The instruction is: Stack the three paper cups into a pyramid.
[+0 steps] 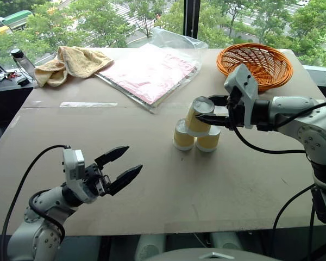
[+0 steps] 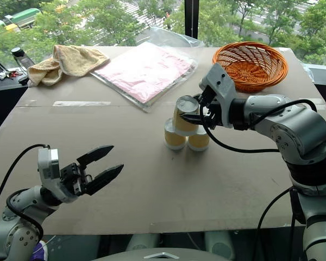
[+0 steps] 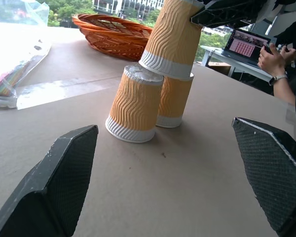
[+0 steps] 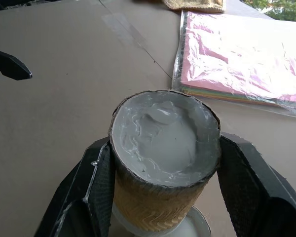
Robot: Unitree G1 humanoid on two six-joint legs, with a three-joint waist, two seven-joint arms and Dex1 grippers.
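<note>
The right pincer (image 1: 205, 110) is shut tight on the top cup (image 1: 198, 116), with 1 black finger on each side near its closed end. The cup is held upside down and a little tilted, so that its white rim can be set on the 2 cups below. The left bottom cup (image 1: 183, 135) and the right bottom cup (image 1: 208, 140) are stood upside down, side by side and touching, near the middle of the counter (image 1: 152, 179). They are placed close together so that 1 cup can be carried across both flat tops. In the left wrist view the top cup's rim is seen resting on or just above those tops, but it cannot be told if its weight is already let down. The left pincer (image 1: 121, 166) is held wide open with nothing in it, low over the counter and well apart from the cups, likely kept out of the way. Plenty of bare counter is left in front of the cups. The orange basket (image 1: 255, 62) is set behind the right arm near the far edge, and the pink paper pack (image 1: 149, 73) and the towel (image 1: 70, 62) are kept far back too, so a straight lift away looks free.
</note>
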